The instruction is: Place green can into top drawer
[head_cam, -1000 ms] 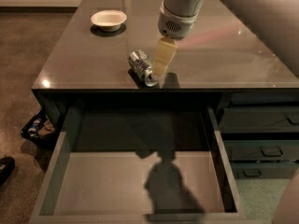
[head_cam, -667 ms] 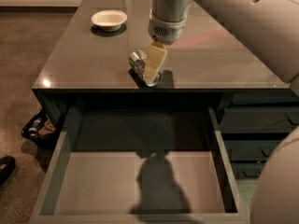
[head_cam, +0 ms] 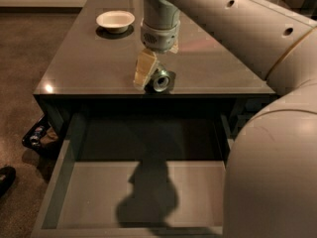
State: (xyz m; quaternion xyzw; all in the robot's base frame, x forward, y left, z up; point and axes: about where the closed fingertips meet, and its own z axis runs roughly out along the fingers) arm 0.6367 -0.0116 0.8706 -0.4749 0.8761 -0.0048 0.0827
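The green can (head_cam: 161,80) lies on its side at the front edge of the dark desk top (head_cam: 89,68), its silver end facing me. My gripper (head_cam: 154,78) comes down from above and is open at the can; one cream finger (head_cam: 144,69) is by the can's left side, and the other is partly hidden behind the gripper, above the can. The can sits on the desk surface. The top drawer (head_cam: 64,182) is pulled wide open directly below and in front of the can, with a flat grey floor bearing only the arm's shadow.
A white bowl (head_cam: 115,20) stands at the back left of the desk top. My arm (head_cam: 267,133) fills the right side of the view and hides the narrower drawers there. Dark objects (head_cam: 35,135) lie on the floor left of the desk.
The gripper has moved left and down onto the can. The can has turned from lying diagonally to end-on towards me and shifted slightly right and forward.
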